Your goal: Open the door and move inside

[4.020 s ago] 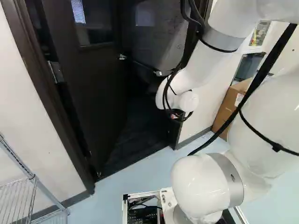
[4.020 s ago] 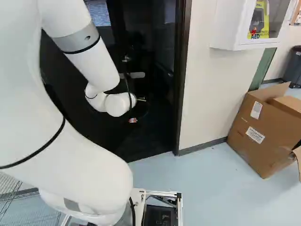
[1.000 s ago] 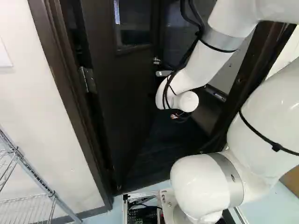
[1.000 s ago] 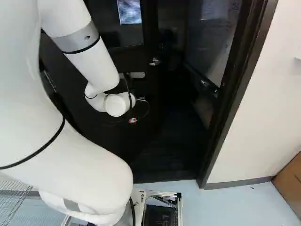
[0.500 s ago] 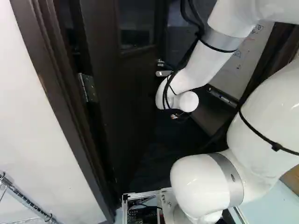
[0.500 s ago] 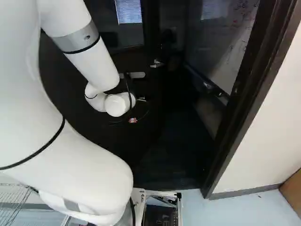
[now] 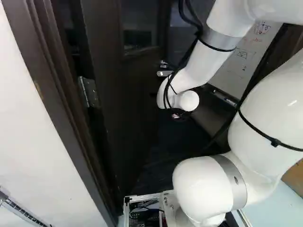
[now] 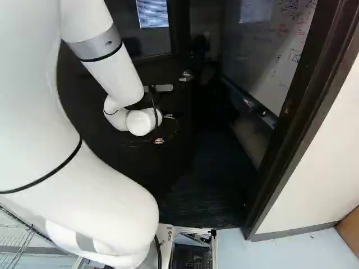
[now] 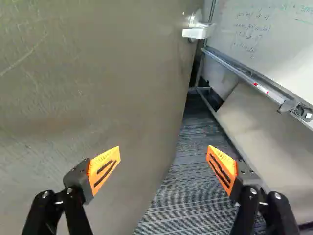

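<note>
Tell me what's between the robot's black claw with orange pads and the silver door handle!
In the wrist view, only the bare face of the flat brownish door lies between the claw and the handle; nothing else shows there.

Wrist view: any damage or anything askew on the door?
Flat brown door: long pale scratch ahead of the open black gripper, amid fainter scuffs. Looks like surface wear. The silver lever handle shows no obvious damage. Nothing else stands out.
</note>
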Robot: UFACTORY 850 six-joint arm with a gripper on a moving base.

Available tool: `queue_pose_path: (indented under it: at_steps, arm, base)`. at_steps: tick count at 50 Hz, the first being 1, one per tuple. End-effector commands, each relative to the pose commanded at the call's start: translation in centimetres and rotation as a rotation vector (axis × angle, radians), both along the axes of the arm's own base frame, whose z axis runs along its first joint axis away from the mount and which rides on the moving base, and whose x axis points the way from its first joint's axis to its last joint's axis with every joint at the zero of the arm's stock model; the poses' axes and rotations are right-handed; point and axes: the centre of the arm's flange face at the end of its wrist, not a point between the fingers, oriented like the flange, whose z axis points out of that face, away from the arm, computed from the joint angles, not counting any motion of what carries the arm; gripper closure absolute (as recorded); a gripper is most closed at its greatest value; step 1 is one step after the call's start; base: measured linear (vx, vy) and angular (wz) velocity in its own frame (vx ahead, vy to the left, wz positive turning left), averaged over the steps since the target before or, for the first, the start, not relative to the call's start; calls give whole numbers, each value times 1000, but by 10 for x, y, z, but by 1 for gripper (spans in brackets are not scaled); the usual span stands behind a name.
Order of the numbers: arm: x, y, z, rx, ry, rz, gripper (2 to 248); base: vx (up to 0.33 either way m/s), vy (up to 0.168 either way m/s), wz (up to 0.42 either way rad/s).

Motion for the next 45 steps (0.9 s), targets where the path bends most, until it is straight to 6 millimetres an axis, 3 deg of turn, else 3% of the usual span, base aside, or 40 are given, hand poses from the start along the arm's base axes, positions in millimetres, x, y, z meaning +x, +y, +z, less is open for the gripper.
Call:
queue_pose_path:
  at_steps: [21, 45]
  arm:
    - [42, 11, 1, -9, 0, 39, 3]
    - [85, 39, 0, -34, -9, 140, 3]
  base:
    - [0, 0, 0]
    - [-8, -5, -5]
